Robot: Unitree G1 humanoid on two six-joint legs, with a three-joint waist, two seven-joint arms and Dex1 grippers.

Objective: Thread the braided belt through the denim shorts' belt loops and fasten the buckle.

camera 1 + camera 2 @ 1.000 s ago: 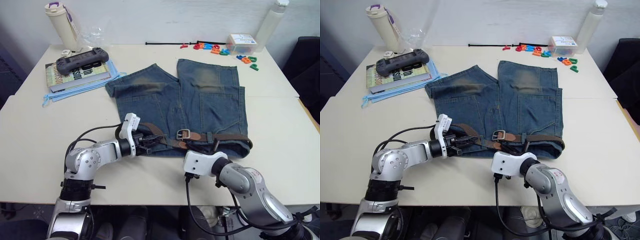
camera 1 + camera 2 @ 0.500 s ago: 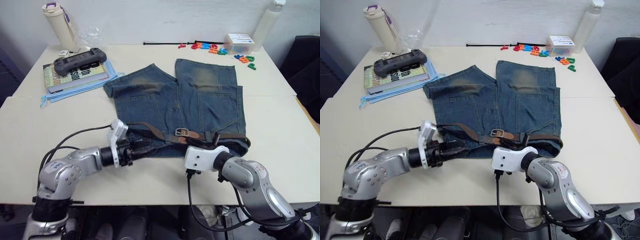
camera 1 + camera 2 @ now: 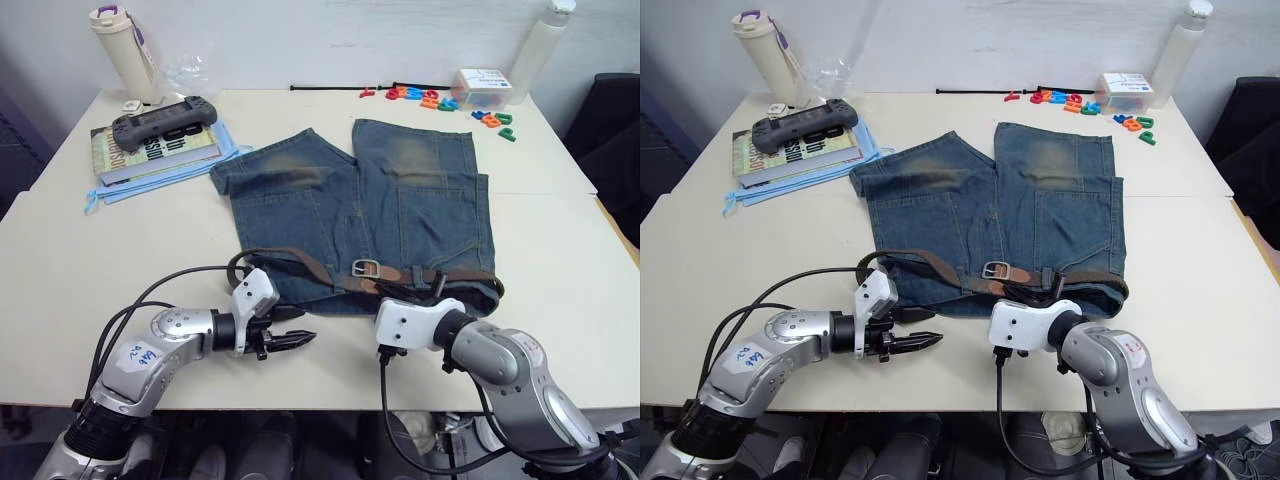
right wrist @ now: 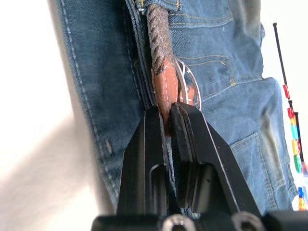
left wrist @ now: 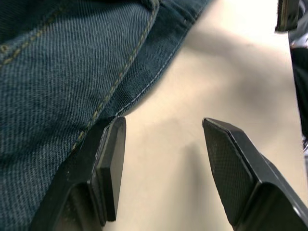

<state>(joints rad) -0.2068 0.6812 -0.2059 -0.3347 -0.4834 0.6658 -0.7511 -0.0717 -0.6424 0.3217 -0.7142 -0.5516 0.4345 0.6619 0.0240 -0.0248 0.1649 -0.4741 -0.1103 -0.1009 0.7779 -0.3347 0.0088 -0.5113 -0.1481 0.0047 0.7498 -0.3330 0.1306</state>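
The braided belt lies along the waistband of the denim shorts, which are spread flat on the cream tabletop with both legs pointing away from the robot; the silver buckle sits near the middle of the waistband, and part of the belt curves off the shorts' left corner. One belt, one pair of shorts and one buckle are in view; individual belt loops are too small to count. The right tool is at the near edge of the waistband, and its wrist view shows what the head views hide: the two black fingers pinched together on the belt's tan leather end tab, with the woven strap running on past them and the buckle's metal frame just beside. The left tool rests low over bare tabletop just off the shorts' near left corner; its wrist view shows the fingers spread apart with nothing between them, one finger close beside the denim hem. Farther off are a game controller on a book, a lidded tumbler, a white bottle and coloured letters.
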